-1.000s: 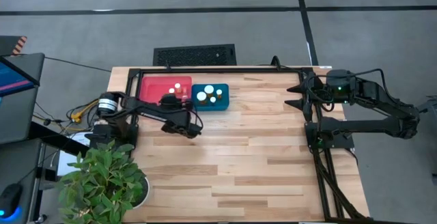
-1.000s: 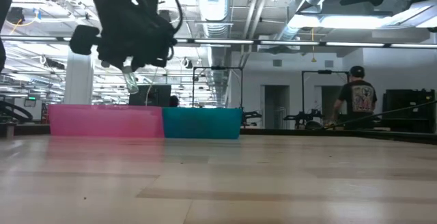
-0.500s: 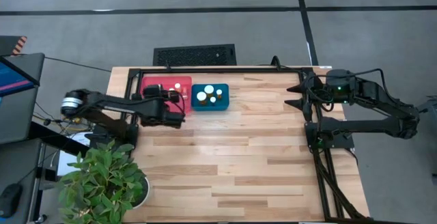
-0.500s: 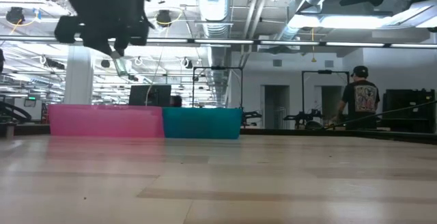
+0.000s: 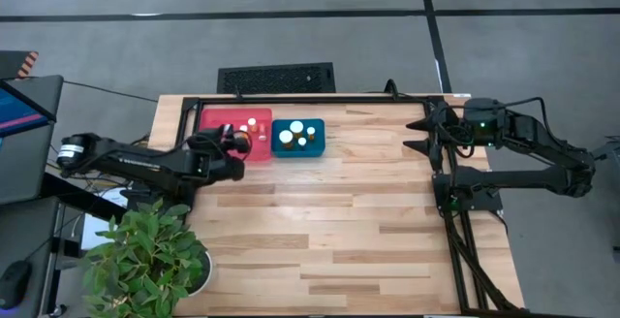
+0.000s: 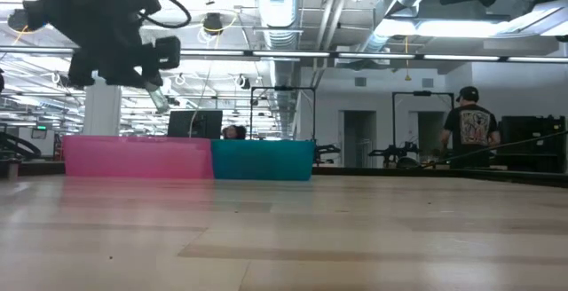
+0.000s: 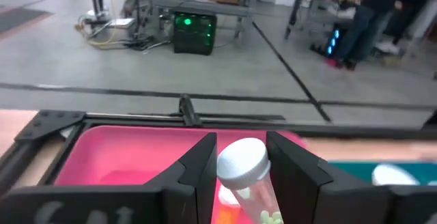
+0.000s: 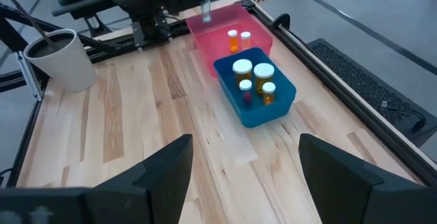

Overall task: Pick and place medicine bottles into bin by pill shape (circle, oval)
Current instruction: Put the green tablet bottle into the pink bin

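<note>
Left gripper [image 7: 240, 176]: clamped on a clear white-capped medicine bottle [image 7: 247, 176], held above the pink bin [image 5: 215, 123] | Blue bin [image 5: 315, 146]: touching the pink bin, holds four white-capped bottles [image 8: 253, 78] | Pink bin: two small bottles [image 8: 239, 39] inside | Right gripper [image 8: 242, 176]: fingers spread, empty, parked at the table's [image 5: 368, 231] right edge

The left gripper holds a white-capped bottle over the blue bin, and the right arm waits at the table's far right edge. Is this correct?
Not quite. The left gripper holds the white-capped bottle over the pink bin, not the blue bin; the left wrist view shows it. The right gripper does wait at the table's far right edge.
</note>
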You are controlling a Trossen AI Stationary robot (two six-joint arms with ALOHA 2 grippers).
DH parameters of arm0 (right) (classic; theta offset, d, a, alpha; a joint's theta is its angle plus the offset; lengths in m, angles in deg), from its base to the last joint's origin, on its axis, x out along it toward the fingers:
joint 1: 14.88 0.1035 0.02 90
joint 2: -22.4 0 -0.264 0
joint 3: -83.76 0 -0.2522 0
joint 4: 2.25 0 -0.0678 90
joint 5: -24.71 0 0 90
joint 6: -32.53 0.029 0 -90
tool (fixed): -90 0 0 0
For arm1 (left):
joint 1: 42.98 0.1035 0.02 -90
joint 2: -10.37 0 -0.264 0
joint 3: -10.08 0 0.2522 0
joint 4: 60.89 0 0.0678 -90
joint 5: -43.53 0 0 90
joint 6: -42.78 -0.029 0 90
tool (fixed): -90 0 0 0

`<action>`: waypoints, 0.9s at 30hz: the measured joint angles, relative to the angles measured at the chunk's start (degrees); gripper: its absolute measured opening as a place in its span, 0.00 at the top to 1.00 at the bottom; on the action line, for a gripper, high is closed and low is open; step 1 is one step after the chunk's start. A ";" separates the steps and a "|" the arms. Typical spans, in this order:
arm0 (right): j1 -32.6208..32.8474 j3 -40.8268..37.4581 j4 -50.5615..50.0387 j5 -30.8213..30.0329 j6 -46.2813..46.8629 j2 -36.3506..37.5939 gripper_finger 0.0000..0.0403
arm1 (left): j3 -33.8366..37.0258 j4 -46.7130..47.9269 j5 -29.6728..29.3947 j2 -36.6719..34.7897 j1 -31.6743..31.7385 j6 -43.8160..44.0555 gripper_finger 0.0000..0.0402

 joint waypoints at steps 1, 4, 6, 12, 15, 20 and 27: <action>0.00 -0.02 -0.02 0.00 0.00 0.00 0.31 | 0.99 -2.70 0.46 0.14 0.17 -2.98 0.73; 0.00 0.00 -0.02 0.00 0.00 0.00 0.31 | 3.19 -7.33 1.35 1.39 1.07 -9.32 0.73; 0.00 0.00 -0.02 0.00 0.00 0.00 0.31 | 3.74 -7.50 1.76 2.35 2.11 -10.43 0.73; 0.00 0.00 -0.02 -0.02 0.65 0.00 0.31 | 3.91 -7.47 1.40 7.71 5.01 -11.60 0.73; 0.00 0.00 -0.04 -0.02 0.93 -0.17 0.31 | 3.91 -8.08 2.60 11.27 6.59 -9.75 0.73; 0.00 0.00 -0.11 -0.02 0.94 -0.46 0.31 | 3.91 -10.90 3.02 17.32 7.73 -6.68 0.73; 0.00 0.00 -0.24 -0.04 0.92 -0.44 0.31 | 3.89 -15.19 3.69 24.16 10.25 -3.62 0.73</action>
